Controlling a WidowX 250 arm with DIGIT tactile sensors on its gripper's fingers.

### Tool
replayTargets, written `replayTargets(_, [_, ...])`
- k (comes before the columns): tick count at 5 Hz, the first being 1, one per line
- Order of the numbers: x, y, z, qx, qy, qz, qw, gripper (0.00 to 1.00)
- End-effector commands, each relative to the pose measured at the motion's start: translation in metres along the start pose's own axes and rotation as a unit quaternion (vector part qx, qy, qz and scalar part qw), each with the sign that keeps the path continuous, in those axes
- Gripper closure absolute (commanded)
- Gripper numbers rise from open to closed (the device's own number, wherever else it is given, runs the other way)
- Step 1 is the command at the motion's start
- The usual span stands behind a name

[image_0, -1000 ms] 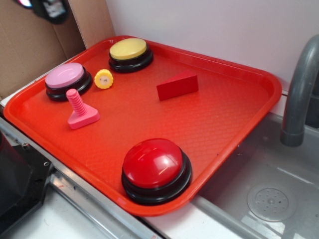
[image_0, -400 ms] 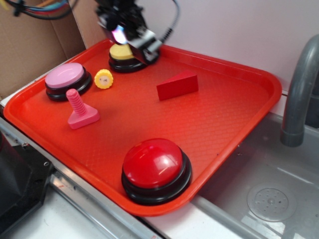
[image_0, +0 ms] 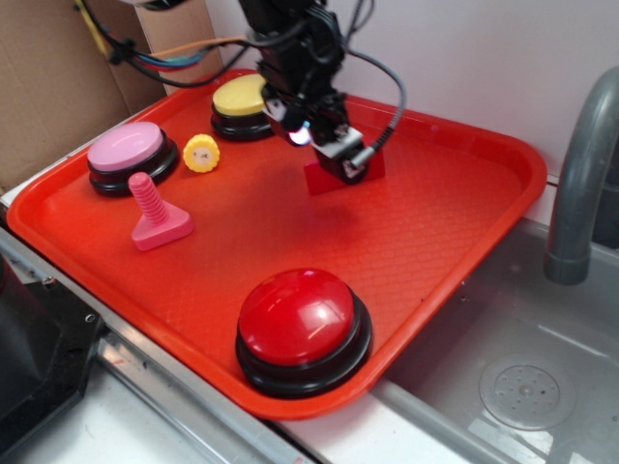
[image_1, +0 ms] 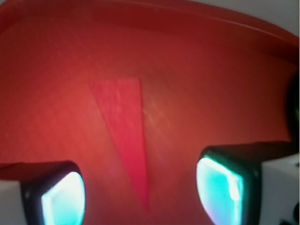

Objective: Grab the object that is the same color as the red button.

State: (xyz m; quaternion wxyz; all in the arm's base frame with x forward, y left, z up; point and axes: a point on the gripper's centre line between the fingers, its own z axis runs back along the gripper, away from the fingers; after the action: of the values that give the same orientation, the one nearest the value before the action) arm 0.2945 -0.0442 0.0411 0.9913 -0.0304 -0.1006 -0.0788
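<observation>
End effector (image_1: 140,187) has descended, straddling red wedge (image_1: 123,136).

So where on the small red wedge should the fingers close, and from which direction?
From straight above, closing across the red wedge on its two long sides, nearer the wide end than the thin tip. In the wrist view it lies flat on the tray between the open gripper fingers; the tip probably gives them too little to press on.
</observation>
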Motion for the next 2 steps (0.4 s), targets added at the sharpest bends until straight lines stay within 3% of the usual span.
replayTargets(1, [0.0228, -0.0016, -0.0163, 0.028, -0.007, 0.001, 1.0, 1.0])
replayTargets(2, [0.0224, -0.0016, -0.0191, 0.037, -0.008, 0.001, 0.999, 1.0])
